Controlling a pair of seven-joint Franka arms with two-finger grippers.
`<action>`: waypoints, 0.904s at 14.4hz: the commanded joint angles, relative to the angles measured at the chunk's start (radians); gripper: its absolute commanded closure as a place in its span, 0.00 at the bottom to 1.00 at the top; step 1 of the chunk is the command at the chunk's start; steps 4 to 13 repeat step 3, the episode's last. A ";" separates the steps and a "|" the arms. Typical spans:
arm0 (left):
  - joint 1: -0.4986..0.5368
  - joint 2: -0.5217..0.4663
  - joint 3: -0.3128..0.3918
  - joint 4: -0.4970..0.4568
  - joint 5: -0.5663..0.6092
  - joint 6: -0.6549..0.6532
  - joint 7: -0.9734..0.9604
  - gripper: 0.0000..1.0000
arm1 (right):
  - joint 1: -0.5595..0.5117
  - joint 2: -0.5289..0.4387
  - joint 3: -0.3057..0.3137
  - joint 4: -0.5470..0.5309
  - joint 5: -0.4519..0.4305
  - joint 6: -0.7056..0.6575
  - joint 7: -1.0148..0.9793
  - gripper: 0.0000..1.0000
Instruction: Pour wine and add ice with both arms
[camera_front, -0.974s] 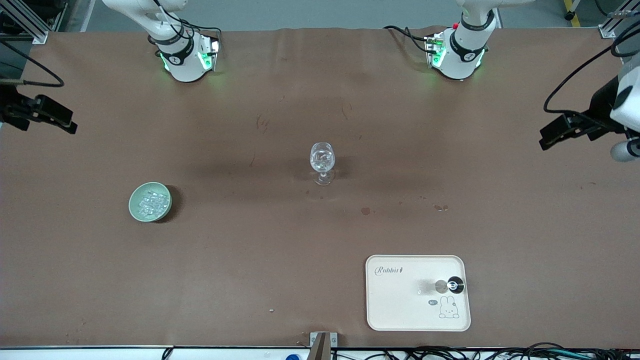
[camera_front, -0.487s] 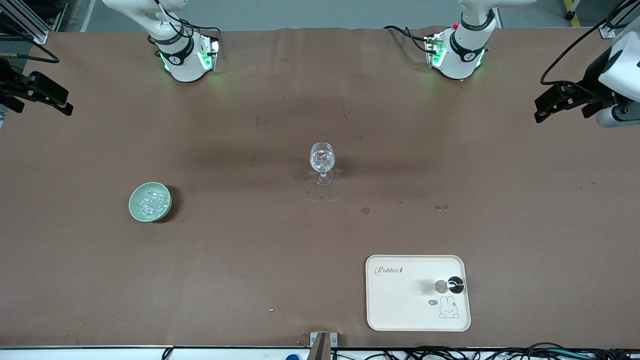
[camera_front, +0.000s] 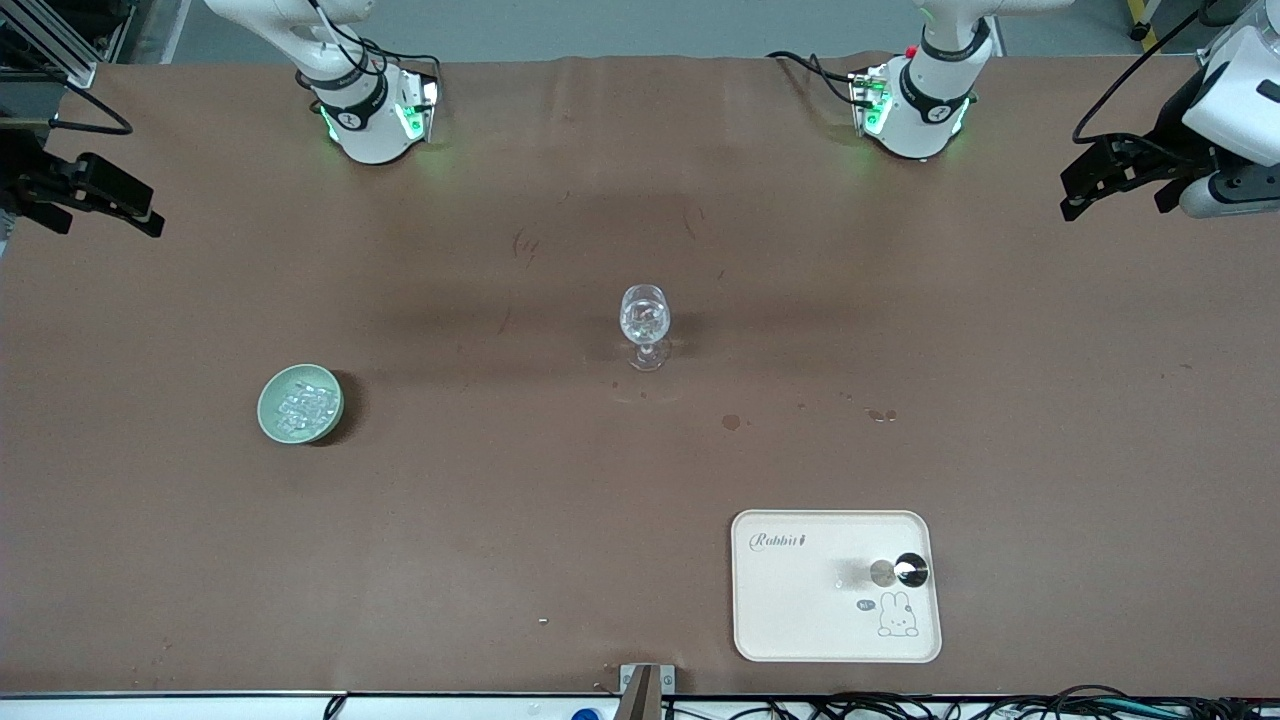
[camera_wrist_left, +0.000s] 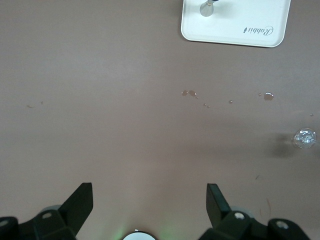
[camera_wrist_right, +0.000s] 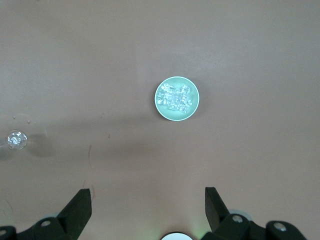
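A clear stemmed glass (camera_front: 645, 320) stands upright mid-table, also in the wrist views (camera_wrist_left: 304, 138) (camera_wrist_right: 16, 140). The ice (camera_front: 303, 403) (camera_wrist_right: 176, 97) lies as several small clear cubes in a pale green bowl (camera_front: 268, 410) (camera_wrist_right: 162, 112) toward the right arm's end. No wine shows as such. A small shiny dark-topped vessel (camera_front: 908, 570) stands on the cream tray (camera_front: 790, 600) (camera_wrist_left: 235, 25). My left gripper (camera_front: 1072, 192) (camera_wrist_left: 150, 192) hangs open over its end of the table. At the right arm's end, my right gripper (camera_front: 150, 212) (camera_wrist_right: 147, 195) is open and holds nothing.
Small wet spots (camera_front: 731, 422) mark the brown table cover between the glass and the tray. Cables run along the table edge nearest the front camera. Both arm bases (camera_front: 375, 115) (camera_front: 915, 110) stand at the farthest edge.
Both grippers have drifted toward the base edge of the table at their own ends, the left one farther. Their jaws stayed open. Glass, bowl and tray have not moved.
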 joint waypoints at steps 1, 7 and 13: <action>-0.009 -0.010 0.005 -0.003 -0.002 0.016 0.013 0.00 | -0.028 -0.033 0.006 -0.040 0.017 0.012 -0.058 0.00; -0.011 -0.002 0.005 0.000 0.001 0.016 0.013 0.00 | -0.041 -0.033 0.006 -0.057 0.012 0.020 -0.092 0.00; -0.011 -0.002 0.005 0.000 0.001 0.016 0.013 0.00 | -0.041 -0.033 0.006 -0.057 0.012 0.020 -0.092 0.00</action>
